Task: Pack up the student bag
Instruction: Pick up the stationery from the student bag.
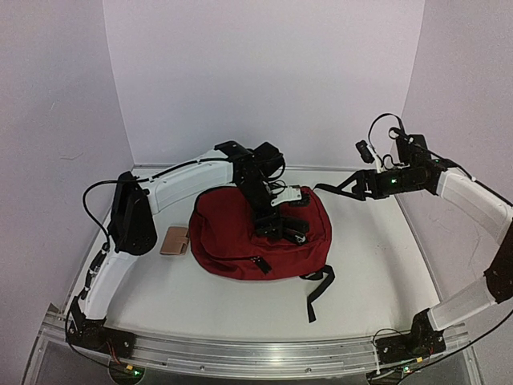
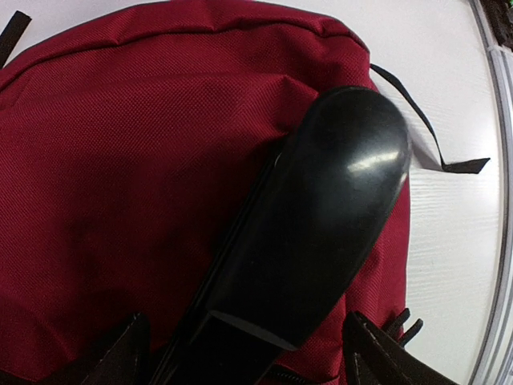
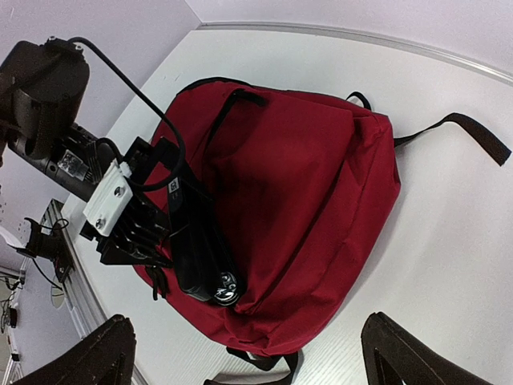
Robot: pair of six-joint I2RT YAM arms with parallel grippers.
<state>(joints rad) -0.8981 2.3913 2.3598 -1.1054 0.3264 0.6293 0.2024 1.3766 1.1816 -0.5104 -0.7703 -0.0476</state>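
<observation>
Backpack [image 1: 240, 241] flat in the middle of the counter [image 1: 385, 273], left tool [image 2: 244, 341] astride a black case [image 2: 321, 224] on top, grip unclear, right tool [image 3: 248, 346] spread empty nearby: close squarely on the case's middle, then steer toward the zipper [image 1: 258, 262].

In the left wrist view a long glossy black object [image 2: 321, 224] covers the middle of the dark red fabric backpack [image 2: 120, 160] and runs off the bottom edge; we cannot say what it is. Only the tips of the left gripper [image 2: 244, 321] show there, so we cannot tell whether they clamp it. From above, a small flat tan thing [image 1: 175, 240] beside the backpack is too small to identify. The bottom edge cuts off the fingers of the right gripper [image 3: 244, 333].
</observation>
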